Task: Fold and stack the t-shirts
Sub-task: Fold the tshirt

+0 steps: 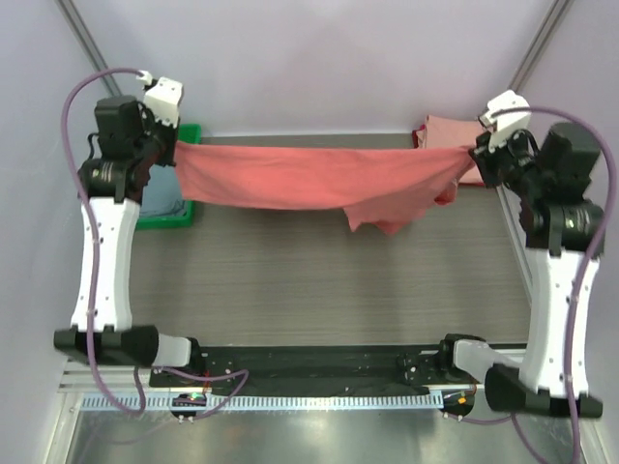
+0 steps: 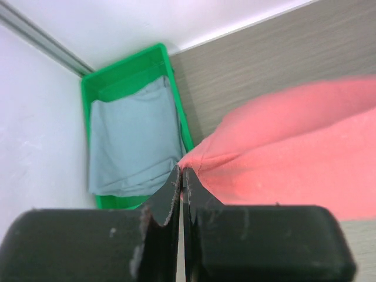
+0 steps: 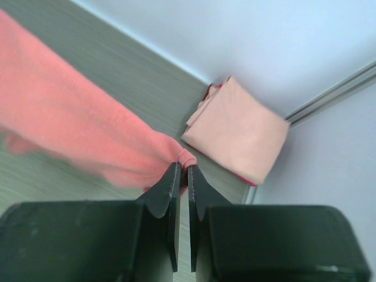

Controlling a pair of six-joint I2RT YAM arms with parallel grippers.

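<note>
— What did the overhead view show?

— The coral-red t-shirt point(image 1: 309, 179) hung stretched above the bench point(image 1: 319, 280), toward its far side. It ran between the left claw point(image 1: 174, 147) and the right claw point(image 1: 472, 157), each clenched on one end. A loose part drooped right of the middle. I'd judge it was held taut in the air so the cloth would spread before being laid down for folding.

— And the left wrist view?

— The left claw point(image 2: 182, 173) was pinched tight on a corner of the coral cloth. Beyond it the grey-blue t-shirt point(image 2: 132, 141) lay folded in the green tray point(image 2: 126, 61), in the bench's far-left corner.

— The right wrist?

— The right claw point(image 3: 182, 169) likewise gripped a bunched corner. The pale pink t-shirt point(image 3: 238, 129) lay folded in the far-right corner with a red edge peeping from under it, probably where the stack was meant to grow.

— Any labels or writing?

— None readable. No neck label showed in any view.
</note>
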